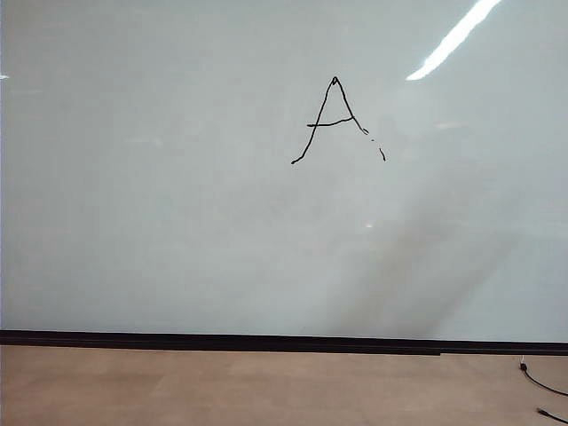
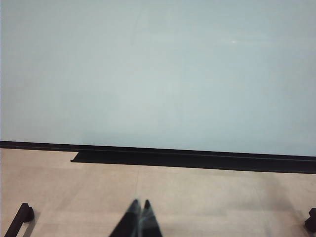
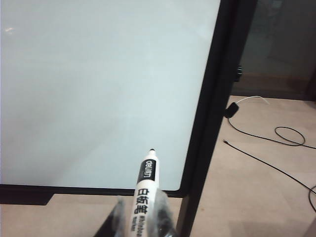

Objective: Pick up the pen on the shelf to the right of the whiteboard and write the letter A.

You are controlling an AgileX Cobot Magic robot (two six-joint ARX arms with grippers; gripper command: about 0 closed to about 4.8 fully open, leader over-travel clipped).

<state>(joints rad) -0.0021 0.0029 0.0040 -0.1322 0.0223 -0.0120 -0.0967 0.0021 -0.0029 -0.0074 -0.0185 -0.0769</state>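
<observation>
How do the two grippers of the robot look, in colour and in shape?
Only the fingertips show. The left gripper has two slim black fingers that taper to points, with a faint greenish sheen. The right gripper has dark, glossy black fingers, blurred at the picture's edge. No arms, cables on them or markings are visible.

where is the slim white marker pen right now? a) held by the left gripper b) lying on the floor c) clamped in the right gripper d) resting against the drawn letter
c: the right wrist view shows the slim white marker pen gripped between the jaws of the right gripper, dark tip pointing at the large glossy pale whiteboard; the left gripper is shut and empty.
</observation>
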